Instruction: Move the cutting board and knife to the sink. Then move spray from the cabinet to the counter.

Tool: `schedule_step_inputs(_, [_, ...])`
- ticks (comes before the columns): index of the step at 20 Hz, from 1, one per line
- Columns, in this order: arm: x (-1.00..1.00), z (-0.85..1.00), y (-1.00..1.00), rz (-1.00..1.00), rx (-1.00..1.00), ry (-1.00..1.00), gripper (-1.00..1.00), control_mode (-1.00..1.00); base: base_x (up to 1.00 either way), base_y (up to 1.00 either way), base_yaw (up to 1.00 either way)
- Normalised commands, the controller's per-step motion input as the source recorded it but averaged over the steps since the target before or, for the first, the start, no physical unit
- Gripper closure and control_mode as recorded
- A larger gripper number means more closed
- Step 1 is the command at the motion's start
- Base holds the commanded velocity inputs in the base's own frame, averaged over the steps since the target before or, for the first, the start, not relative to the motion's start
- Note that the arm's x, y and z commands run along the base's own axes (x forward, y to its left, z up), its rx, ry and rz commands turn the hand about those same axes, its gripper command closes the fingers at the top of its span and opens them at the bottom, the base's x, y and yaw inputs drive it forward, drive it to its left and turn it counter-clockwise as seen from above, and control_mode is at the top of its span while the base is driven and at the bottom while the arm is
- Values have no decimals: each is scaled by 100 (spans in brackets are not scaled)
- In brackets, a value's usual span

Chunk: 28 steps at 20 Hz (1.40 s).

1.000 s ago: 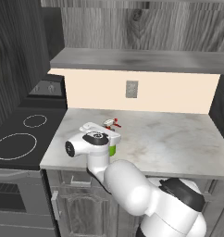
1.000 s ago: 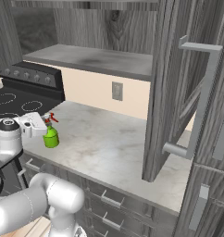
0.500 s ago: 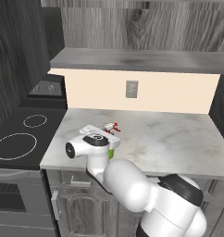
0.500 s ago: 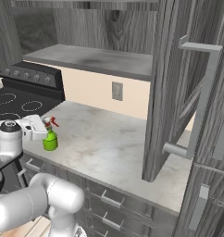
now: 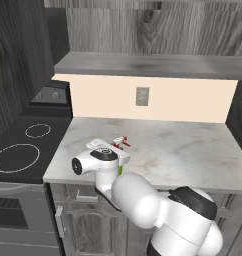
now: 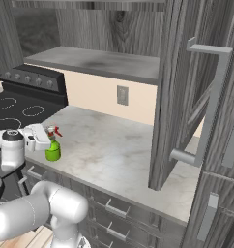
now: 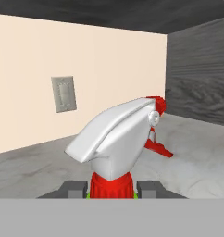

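Near the left edge of the right base view, I see the spray (image 6: 52, 149) standing upright on the counter (image 6: 119, 150), its green base touching the marble. My gripper (image 7: 110, 189) sits at the red neck, one fingertip each side; clamped or merely close, I cannot tell. Probably only the release and retreat remain. No board or knife appears here.

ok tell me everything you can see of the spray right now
The spray is a small bright green bottle with a red neck and a white trigger head with red trigger. It stands upright on the counter near its front left corner, beside the stove. The gripper sits at its neck, a finger on each side; whether they press it is unclear.
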Motion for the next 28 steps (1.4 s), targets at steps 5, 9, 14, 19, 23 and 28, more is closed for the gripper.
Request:
schedule_step_inputs(5, [0,-22,0,0,1,0,100,-100,0,0,0])
schedule_step_inputs(9, [0,-20,0,0,0,0,100,-100,0,0,0])
schedule_step_inputs(14, [2,-7,0,0,0,0,100,-100,0,0,0])
schedule_step_inputs(19, [17,0,0,-1,0,0,100,-100,0,0,0])
schedule_step_inputs(23, [21,0,0,-1,0,0,100,-100,0,0,0])
schedule_step_inputs(28, [14,0,0,0,0,0,100,-100,0,0,0])
